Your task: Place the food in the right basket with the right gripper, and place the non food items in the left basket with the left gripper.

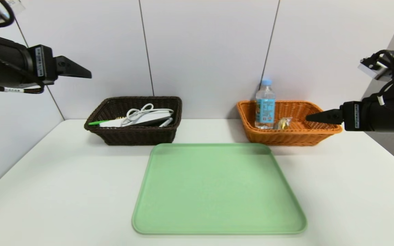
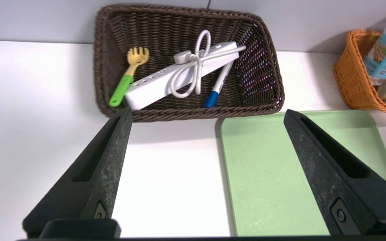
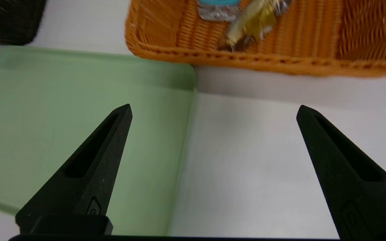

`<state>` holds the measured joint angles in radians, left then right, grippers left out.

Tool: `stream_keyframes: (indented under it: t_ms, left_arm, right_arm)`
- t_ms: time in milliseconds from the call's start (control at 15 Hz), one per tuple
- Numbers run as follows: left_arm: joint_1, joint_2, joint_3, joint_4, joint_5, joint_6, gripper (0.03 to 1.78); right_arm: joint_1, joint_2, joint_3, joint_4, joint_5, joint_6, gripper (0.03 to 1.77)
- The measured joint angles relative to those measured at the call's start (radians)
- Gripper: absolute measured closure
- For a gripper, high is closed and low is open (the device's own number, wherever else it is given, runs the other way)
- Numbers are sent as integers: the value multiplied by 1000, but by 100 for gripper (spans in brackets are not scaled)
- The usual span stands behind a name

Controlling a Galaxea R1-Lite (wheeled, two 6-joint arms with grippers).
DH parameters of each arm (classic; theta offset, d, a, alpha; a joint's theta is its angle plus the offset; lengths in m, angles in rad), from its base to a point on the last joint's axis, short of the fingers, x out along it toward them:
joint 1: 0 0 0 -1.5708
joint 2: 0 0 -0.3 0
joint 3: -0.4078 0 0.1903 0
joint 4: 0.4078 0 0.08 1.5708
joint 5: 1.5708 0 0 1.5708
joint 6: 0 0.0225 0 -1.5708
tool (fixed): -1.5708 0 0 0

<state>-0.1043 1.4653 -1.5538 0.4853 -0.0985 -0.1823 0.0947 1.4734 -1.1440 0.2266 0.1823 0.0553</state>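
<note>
White tabletop against plain pale wall panels, pretty bare setup. Going left to right in the head view: the left gripper (image 1: 77,70) hangs in the upper left of the frame, well above the table, and its wrist view shows the jaws spread wide with nothing between them. Below and right of it sits the dark brown basket (image 1: 115,135), and all three non-food things are inside: the pasta spoon (image 2: 127,78) lies with its yellow head toward the wall and its green handle toward the near rim, long axis a bit diagonal; the power strip (image 2: 152,85) runs diagonally across the basket floor with its coiled cord on top; the marker (image 2: 218,85) lies just beside it on roughly the same slant, blue cap toward the near rim. Centre frame is a green tray (image 1: 217,191). Further right, the orange basket (image 1: 320,131) holds the water bottle (image 1: 264,106) standing upright, cap up, near its left wall, with the snack (image 1: 282,123) in clear wrapper just beside it, leaning, though I can't tell exactly which way it points. Far right, the right gripper (image 1: 315,117) hovers tilted downward in front of the orange basket, jaws wide apart and empty. Looks to me like the sorting is basically finished, nothing left to move.
</note>
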Motion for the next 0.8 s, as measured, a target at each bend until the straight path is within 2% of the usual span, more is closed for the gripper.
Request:
stream_keyframes:
  t_ms: [133,267,333,600,800]
  left_arm:
    - [-1,-93,40,39,63,1,19]
    - [-1,-196,111,70,99,1,17]
    - [-2,-254,159,80,123,1,16]
    - [13,-489,380,92,251,-1,14]
    - [67,-679,541,91,272,-2,14]
  right_arm:
    - [5,-45,94,-190,53,-95,10]
    - [10,-103,186,-347,63,-167,10]
    - [11,-146,224,-388,51,-183,10]
    - [8,-316,348,-399,-35,-190,10]
    - [-16,-466,493,-408,-110,-191,10]
